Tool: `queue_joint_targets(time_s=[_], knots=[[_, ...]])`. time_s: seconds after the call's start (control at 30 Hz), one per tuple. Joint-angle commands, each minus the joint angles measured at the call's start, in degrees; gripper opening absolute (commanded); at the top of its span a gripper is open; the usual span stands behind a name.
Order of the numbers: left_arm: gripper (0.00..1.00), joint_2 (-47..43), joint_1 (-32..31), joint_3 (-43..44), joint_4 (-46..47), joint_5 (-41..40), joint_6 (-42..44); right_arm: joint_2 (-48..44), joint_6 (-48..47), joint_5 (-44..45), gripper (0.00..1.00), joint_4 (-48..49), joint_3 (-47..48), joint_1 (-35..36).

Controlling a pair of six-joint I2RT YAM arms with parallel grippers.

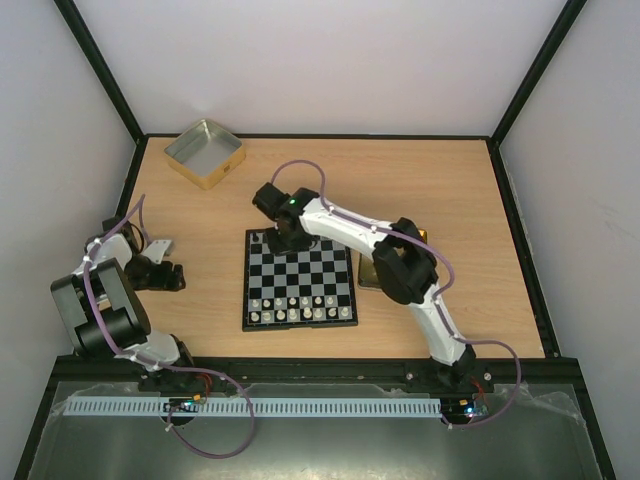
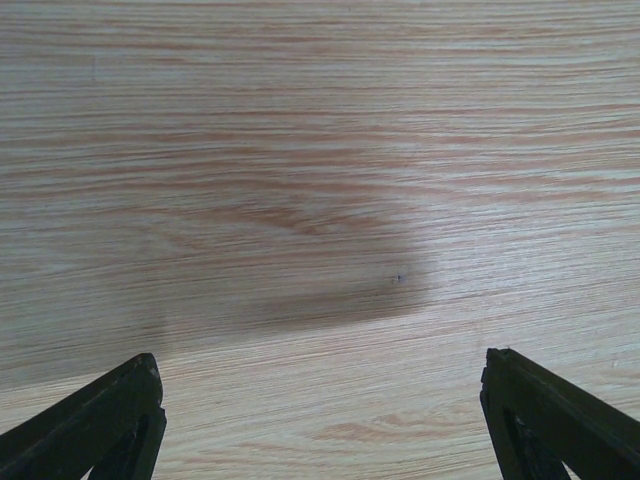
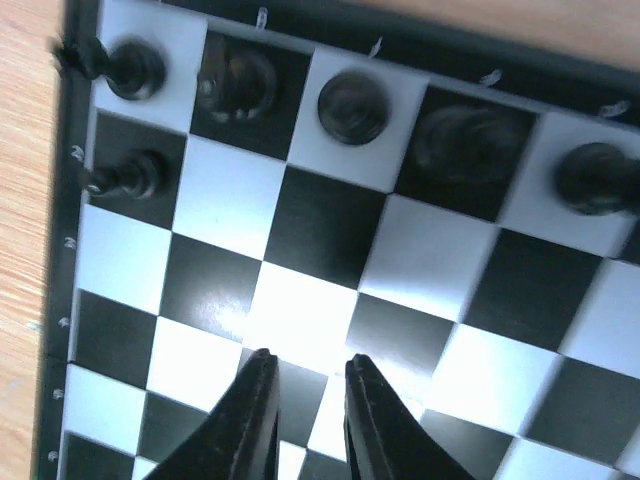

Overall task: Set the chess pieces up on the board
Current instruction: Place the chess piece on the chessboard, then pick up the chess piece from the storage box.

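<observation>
The board (image 1: 300, 262) lies mid-table. My right gripper (image 1: 291, 238) hangs over its far edge. In the right wrist view its jaws (image 3: 310, 358) stand a narrow gap apart with nothing between them, above bare squares of the board (image 3: 450, 270). Several black chess pieces stand along the board's edge row: one at the corner (image 3: 135, 68), others beside it (image 3: 352, 105), (image 3: 595, 178). A single black pawn (image 3: 130, 178) stands in the second row. My left gripper (image 2: 320, 400) is wide open and empty, low over bare wood left of the board (image 1: 160, 272).
Silvery-white pieces (image 1: 300, 312) fill the board's two near rows, except the right-end square of the farther one. A silver-lined square tin (image 1: 204, 152) sits at the far left. A gold tin (image 1: 366, 272) lies right of the board, partly under my right arm.
</observation>
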Motion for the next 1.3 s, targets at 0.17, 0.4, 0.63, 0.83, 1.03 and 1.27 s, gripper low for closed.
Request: queue_joint_targets(time_s=[0.17, 0.4, 0.63, 0.83, 1.03, 1.27], knots=[[0.90, 1.48, -0.13, 1.93, -1.93, 0.93, 0.27, -20.30, 2.18, 8.82, 0.50, -9.28, -7.75, -8.58], [0.95, 4.43, -2.24, 4.18, -1.98, 0.90, -1.69, -33.91, 1.00, 6.55, 0.52, -6.84, -28.96, -21.96], [0.95, 6.98, -4.19, 6.03, -1.92, 0.74, -4.03, -37.60, 1.95, -0.01, 0.50, -1.11, -40.70, -27.53], [0.95, 9.17, -5.66, 7.23, -2.27, -0.70, -4.77, -41.18, 3.02, -2.45, 0.49, 2.14, -49.06, -28.67], [0.95, 12.04, -6.45, 9.51, -3.31, -1.30, -5.77, -44.10, 5.11, -0.32, 0.48, 2.13, -52.44, -30.20], [0.95, 15.60, -7.80, 11.97, -4.83, -2.06, -6.81, -45.24, 6.77, 0.55, 0.47, 0.47, -52.88, -32.81]])
